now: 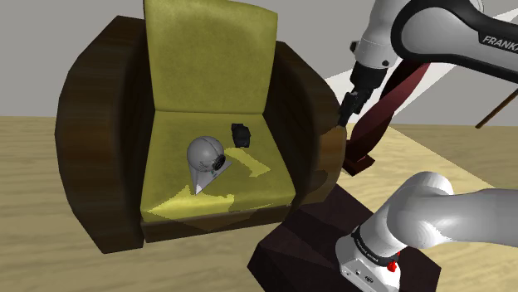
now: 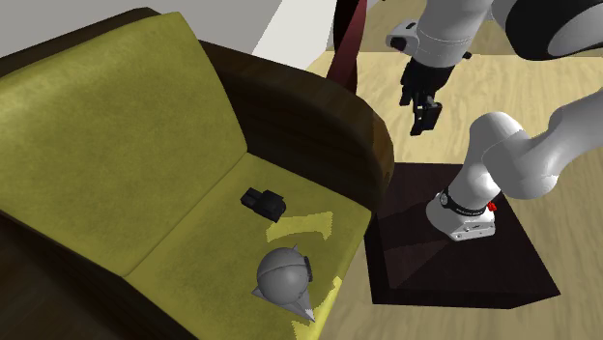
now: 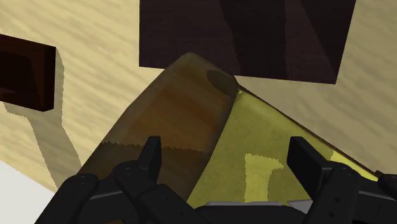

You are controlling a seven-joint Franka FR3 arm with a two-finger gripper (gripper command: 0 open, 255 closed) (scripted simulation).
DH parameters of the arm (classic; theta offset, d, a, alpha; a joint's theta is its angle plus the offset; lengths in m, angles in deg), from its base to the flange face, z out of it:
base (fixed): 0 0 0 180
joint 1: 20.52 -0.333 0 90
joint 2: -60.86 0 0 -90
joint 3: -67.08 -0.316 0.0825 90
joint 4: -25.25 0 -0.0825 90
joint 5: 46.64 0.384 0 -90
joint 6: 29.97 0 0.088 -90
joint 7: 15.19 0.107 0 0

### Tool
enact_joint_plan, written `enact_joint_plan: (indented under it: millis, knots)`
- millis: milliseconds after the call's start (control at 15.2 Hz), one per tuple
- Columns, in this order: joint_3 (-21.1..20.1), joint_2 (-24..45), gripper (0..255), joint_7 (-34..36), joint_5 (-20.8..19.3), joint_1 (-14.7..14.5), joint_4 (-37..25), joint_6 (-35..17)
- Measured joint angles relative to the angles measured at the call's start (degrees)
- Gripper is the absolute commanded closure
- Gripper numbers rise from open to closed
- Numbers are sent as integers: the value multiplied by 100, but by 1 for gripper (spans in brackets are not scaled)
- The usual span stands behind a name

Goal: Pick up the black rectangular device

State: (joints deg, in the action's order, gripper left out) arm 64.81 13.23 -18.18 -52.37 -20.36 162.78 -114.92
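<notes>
The black rectangular device [image 1: 241,133] [image 2: 263,202] lies flat on the yellow-green seat cushion of the armchair [image 1: 124,166] [image 2: 319,106], near the backrest. My gripper [image 1: 348,105] [image 2: 423,112] [image 3: 226,159] hangs open in the air above the chair's brown arm, on the stand's side, well away from the device and higher than it. Nothing is between the fingers. In the wrist view the two black fingers [image 3: 150,156] stand wide apart over the brown arm and the edge of the cushion.
A grey rounded object with a pointed tip [image 1: 204,160] [image 2: 286,278] lies on the seat's front half, closer to the cushion's front edge than the device. The dark stand [image 1: 332,240] [image 2: 454,261] sits on the wooden floor beside the chair. A dark red piece of furniture [image 1: 378,116] stands behind the arm.
</notes>
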Motion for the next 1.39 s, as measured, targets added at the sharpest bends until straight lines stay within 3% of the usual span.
enact_joint_plan:
  millis: [198,792,1386]
  knots:
    - [-50,199,0,126,58,7,27,-221]
    - [-288,1814,0,864,279,111,-110,-1733]
    - [-472,3773,0,1592,306,201,-965,-2899]
